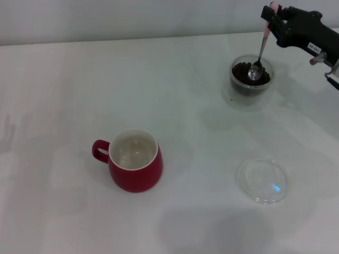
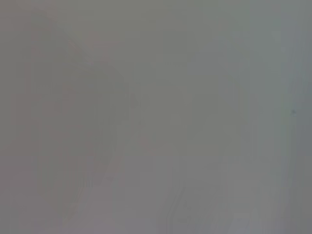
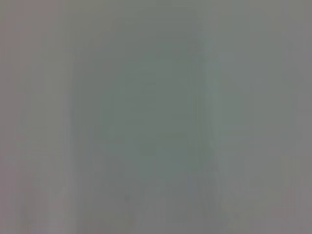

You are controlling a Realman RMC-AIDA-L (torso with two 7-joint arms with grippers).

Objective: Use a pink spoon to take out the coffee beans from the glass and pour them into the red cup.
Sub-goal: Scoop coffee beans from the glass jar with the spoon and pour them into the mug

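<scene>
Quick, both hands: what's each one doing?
Right hand: closed on the pink spoon, bowl in the glass of coffee beans.
Left hand: not in view.

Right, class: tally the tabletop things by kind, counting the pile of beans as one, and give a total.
Red cup: 1
Glass with coffee beans: 1
Pink spoon, held by the right claw: 1
Clear shallow dish: 1
Bean pile: 1
Total: 5

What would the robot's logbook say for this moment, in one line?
step: scooping | right gripper: shut on spoon | spoon bowl: in glass on beans | cup: empty | left arm: out of view
</scene>
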